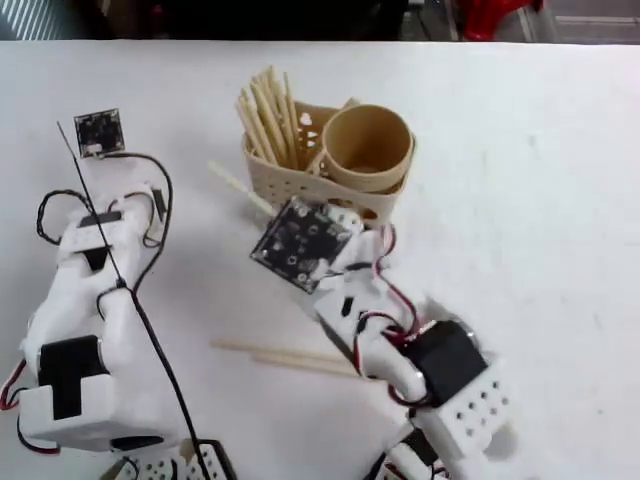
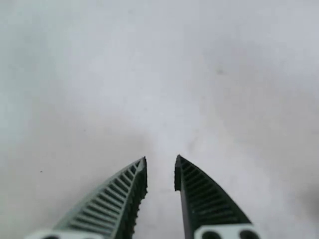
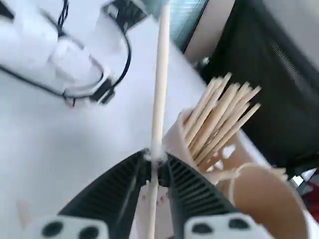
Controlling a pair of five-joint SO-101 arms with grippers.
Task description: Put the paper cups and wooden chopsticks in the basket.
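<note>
Looking down, we are seeing a beige perforated plastic basket (image 1: 285, 182) holding tan paper cups (image 1: 367, 148) and a bundle of wooden chopsticks (image 1: 268, 115). Two loose chopsticks (image 1: 290, 355) are lying on the white bench (image 1: 540, 180). At the left wrist, our left claw (image 2: 160, 167) is hanging parted over the bench. At the right wrist, our right claw (image 3: 155, 162) is pinching a single chopstick (image 3: 160, 74) beside the basket.

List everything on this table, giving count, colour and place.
basket: one, cream, far middle of the table
paper cups: nested stack, number unclear, tan, in the basket
bundled chopsticks: many, pale wood, standing in the basket beside the cups
held chopstick: one, pale wood, next to the basket
loose chopsticks: about two, pale wood, flat on the table's near side
table: one, white
left gripper: one, dark fingers, open over bare table
right gripper: one, dark fingers, shut on the held chopstick
</note>
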